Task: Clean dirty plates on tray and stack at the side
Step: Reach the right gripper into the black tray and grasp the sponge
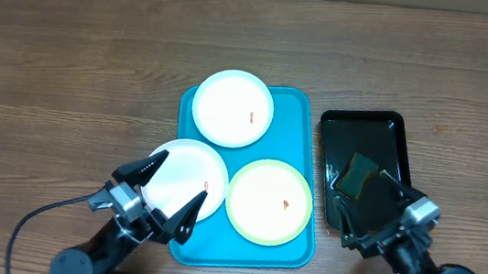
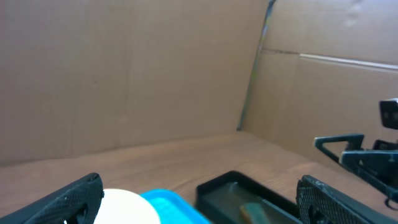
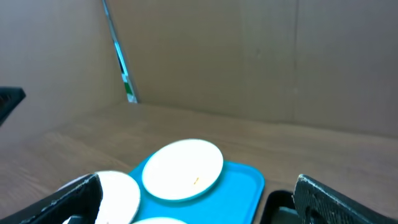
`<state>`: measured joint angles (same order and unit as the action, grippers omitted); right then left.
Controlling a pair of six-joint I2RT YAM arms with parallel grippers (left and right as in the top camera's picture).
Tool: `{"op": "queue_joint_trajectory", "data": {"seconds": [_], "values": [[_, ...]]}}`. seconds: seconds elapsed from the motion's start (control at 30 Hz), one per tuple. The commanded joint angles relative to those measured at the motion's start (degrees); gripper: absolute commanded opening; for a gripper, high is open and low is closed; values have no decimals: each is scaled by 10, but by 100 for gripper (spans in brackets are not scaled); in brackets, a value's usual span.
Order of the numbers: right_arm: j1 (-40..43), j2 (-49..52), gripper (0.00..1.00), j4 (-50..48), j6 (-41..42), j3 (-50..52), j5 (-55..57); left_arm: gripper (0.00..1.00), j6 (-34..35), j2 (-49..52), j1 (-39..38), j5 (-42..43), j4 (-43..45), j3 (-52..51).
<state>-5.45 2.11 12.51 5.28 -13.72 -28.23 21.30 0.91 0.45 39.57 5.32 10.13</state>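
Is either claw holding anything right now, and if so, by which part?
Nothing is held. The left claw is open over the near white plate, and the right claw is open over the black tray.

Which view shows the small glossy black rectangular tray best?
Overhead: the glossy black rectangular tray appears whole, beside the turquoise plastic tray. Left wrist shows only one end, cropped by the frame. Right wrist catches just a dark sliver at the bottom edge.

tray [image 1: 306, 116]: smooth plastic | black tray [image 1: 396, 136]: glossy | table [image 1: 68, 62]: matt wood grain
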Motion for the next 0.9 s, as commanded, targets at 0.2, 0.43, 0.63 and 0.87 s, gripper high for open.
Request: {"op": "queue_joint_trajectory", "data": {"seconds": [0.2,0.43,0.63,0.87], "values": [[0,187,100,266,20,-307,12,100,-64,94,-1,-43,-330,268],[0,390,100,450,21,-460,11,100,-76,227,-1,-70,-526,413],[0,488,100,433,52,-460,-126,100,-58,276,-1,57,-515,429],[-1,595,100,478,103,-460,0,100,-59,292,-1,11,-556,429]]}}
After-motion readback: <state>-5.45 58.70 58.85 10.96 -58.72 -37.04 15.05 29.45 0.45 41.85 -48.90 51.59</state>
